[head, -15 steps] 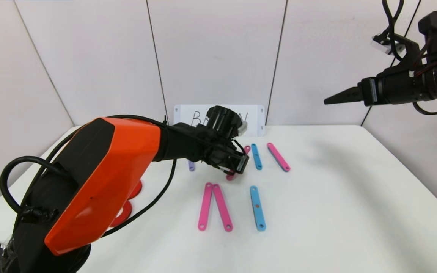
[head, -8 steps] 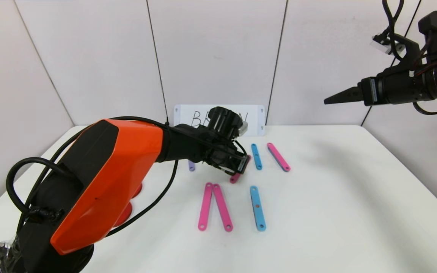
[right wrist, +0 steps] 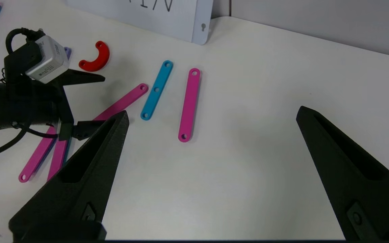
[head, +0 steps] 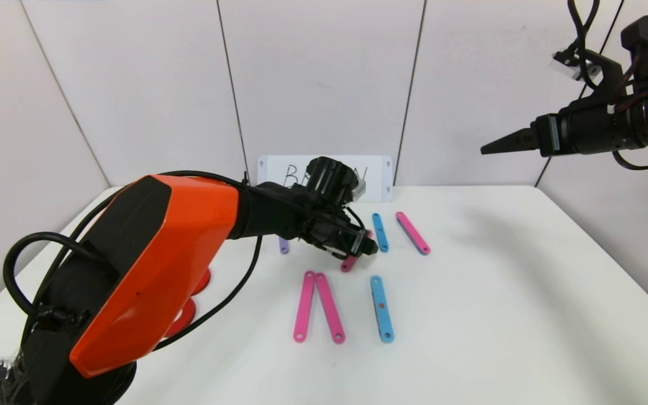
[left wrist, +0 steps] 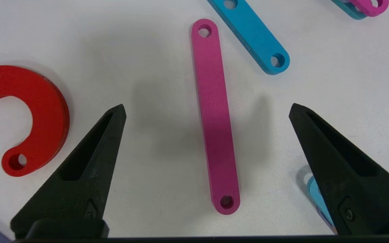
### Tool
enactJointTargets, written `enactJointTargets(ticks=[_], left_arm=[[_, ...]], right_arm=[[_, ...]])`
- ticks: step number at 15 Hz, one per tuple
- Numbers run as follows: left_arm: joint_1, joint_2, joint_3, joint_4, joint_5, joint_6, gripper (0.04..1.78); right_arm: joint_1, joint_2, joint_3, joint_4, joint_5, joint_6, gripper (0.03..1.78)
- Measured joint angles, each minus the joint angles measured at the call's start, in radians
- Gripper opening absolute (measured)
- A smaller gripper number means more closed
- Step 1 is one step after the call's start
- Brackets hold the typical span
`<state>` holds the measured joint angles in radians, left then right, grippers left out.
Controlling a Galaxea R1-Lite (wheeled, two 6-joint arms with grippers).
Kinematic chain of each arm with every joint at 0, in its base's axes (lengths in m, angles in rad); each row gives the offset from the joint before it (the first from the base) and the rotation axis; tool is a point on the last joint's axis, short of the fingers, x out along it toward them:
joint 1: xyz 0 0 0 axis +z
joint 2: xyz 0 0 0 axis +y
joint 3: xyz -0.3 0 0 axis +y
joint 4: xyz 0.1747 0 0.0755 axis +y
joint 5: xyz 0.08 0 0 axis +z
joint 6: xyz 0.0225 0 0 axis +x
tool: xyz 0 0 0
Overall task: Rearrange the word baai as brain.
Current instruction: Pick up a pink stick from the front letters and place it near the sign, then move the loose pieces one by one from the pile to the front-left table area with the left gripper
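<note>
Mid-table, left gripper (left wrist: 208, 111): fingers spread, straddling pink strip (left wrist: 214, 118), released flat among loose pieces.
Right gripper (right wrist: 211, 118): raised aside, fingers spread, idle.

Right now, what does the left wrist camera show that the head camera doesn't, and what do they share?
Only the left wrist view shows the left gripper with its jaws wide apart on either side of the pink strip, which lies flat on the table, touched by neither jaw, and a red C-shaped curve beside it. Only the head view shows the right gripper raised off to the right, the sign at the back, and the pink pair with a long blue strip nearer the robot. Both show that pink strip and the short blue strip next to it.
</note>
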<state>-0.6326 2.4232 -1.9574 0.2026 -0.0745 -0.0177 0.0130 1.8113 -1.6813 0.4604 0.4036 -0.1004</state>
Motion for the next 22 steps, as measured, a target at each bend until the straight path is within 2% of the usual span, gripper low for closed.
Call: enactJointTargets(ticks=[7,15,18,22], left_arm=[[0.119,-0.151,0.066,0.018,-0.041,0.005,1.74],[0.286,-0.448,0.152,0.398,-0.039,0.013,1.74],[0.373,-0.524,0.214,0.419,-0.015,0.013,1.74],[0.457,-0.521,0.239,0.399,0.060,-0.001,1.74]], right_arm=[[0.000,0.001,0.001,-0.004,0.000,0.000,1.74],[0.019,0.001,0.004,-0.001,0.000,0.002,1.74],[0.023,0.003,0.004,-0.001,-0.001,0.002,1.74],[0.024,0.007,0.004,-0.002,-0.001,0.002,1.74]])
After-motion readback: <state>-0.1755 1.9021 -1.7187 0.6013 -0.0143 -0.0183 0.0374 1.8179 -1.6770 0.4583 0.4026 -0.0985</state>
